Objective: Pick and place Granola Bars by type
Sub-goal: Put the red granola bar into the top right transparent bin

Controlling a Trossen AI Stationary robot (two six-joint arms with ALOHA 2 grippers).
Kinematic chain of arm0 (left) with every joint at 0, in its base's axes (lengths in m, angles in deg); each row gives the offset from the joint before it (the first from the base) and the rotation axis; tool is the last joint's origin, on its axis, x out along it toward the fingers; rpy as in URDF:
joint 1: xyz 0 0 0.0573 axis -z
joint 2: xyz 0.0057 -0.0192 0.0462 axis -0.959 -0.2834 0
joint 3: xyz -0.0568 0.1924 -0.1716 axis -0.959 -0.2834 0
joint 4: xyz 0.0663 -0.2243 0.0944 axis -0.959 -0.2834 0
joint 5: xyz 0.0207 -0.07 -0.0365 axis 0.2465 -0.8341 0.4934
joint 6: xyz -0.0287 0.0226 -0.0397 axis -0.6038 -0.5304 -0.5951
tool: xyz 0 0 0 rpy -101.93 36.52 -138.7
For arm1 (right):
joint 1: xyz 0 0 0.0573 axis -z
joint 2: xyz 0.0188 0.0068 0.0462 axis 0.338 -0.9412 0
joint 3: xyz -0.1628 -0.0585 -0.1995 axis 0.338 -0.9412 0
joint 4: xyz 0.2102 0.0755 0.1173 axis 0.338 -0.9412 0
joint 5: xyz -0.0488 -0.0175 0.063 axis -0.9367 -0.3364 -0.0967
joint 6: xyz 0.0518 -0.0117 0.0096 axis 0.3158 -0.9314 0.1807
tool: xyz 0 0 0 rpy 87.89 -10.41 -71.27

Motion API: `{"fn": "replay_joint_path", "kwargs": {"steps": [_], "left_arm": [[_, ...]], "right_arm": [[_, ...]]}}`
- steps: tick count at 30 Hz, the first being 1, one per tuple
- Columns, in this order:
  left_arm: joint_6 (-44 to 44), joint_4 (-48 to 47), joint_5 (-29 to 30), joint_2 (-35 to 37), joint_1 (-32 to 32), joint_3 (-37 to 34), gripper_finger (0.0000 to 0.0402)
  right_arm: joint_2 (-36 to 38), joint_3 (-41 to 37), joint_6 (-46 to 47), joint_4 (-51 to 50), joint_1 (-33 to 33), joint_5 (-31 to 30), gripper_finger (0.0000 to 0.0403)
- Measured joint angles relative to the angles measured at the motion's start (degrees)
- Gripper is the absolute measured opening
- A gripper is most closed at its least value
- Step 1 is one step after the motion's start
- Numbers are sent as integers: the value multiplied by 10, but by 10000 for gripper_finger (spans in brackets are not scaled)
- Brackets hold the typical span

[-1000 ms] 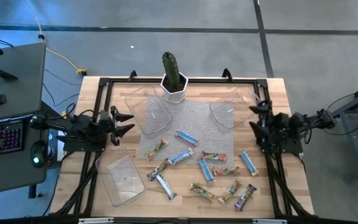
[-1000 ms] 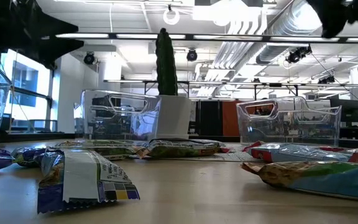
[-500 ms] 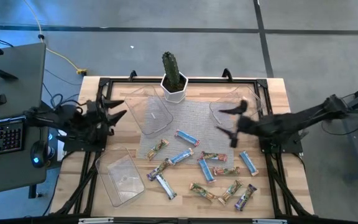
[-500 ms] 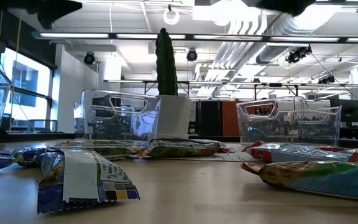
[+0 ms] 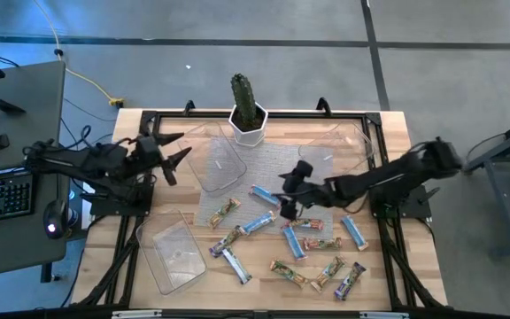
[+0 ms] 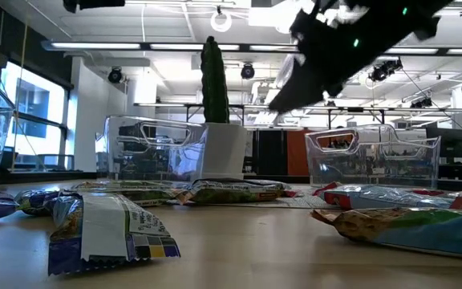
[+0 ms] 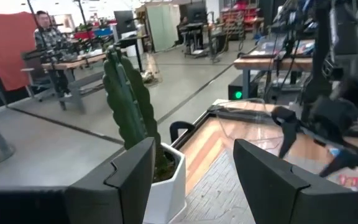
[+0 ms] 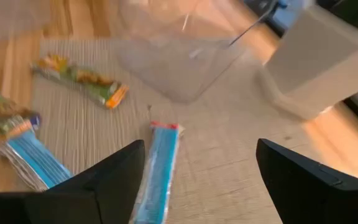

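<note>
Surface: a light wooden counter (image 5: 388,133) framed by black rails, with a grey woven mat (image 5: 273,164) at its centre. A cactus (image 5: 243,93) in a white pot (image 5: 250,128) stands at the far edge. Three clear tubs sit on the counter: one beside the pot (image 5: 212,159), one toward the right (image 5: 330,151), one near the front left corner (image 5: 171,252); none holds a bar as far as can be seen.

Task items: the Granola Bars (image 5: 282,239) lie scattered loose over the mat's near half and the bare wood in front of it, blue-and-white, tan-green and purple wrappers mixed.

Right tool (image 5: 292,188): over the mat, above the scattered bars, fingers spread, holding nothing. Left tool (image 5: 168,152): raised at the left side of the counter, near the tub beside the pot, fingers spread, holding nothing.

Room: grey concrete floor; a side desk with a keyboard (image 5: 3,197) at the left.

View differences: only the low view shows the ceiling lights and ducting (image 6: 367,32). Only the left wrist view shows a person seated far off (image 7: 45,37). The right wrist view alone shows a blue-and-white bar (image 8: 157,168) lying between its fingers on the mat.
</note>
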Motion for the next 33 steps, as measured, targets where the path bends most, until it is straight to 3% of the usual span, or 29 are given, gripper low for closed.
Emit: {"fn": "replay_joint_path", "kwargs": {"steps": [8, 25, 33], "left_arm": [[0, -10, 3, -18, 0, 0, 213], [-2, -10, 3, -19, 0, 0, 213], [-14, -10, 3, -19, 0, 0, 213]], "right_arm": [[-117, 0, 29, 121, 0, 13, 293], [-224, 1, 91, 135, 5, -17, 293], [-227, 1, 99, 142, 8, 17, 222]]}}
